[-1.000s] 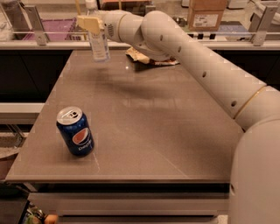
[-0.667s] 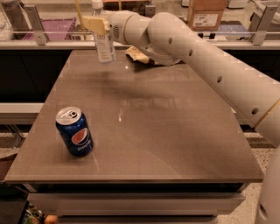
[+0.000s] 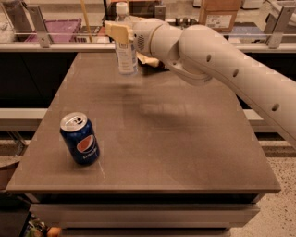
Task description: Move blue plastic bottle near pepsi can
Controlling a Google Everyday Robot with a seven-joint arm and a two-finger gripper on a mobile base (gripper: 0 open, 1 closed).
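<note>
The blue plastic bottle [image 3: 125, 53] is clear with a white cap and pale label. It hangs upright above the far part of the table, held near its neck. My gripper [image 3: 121, 33] is shut on the bottle at the end of my white arm [image 3: 217, 60], which reaches in from the right. The pepsi can [image 3: 80, 139] is dark blue with a silver top and round logo. It stands upright near the table's front left, well apart from the bottle.
The brown table [image 3: 185, 139] has its front edge near the bottom of the view. A tan crumpled bag [image 3: 148, 60] lies at the table's far side behind the bottle. A counter with a cardboard box [image 3: 219, 14] and a purple tray [image 3: 64, 28] runs behind.
The arm and bottle have moved a little to the right and toward the table's middle. The can has not moved.
</note>
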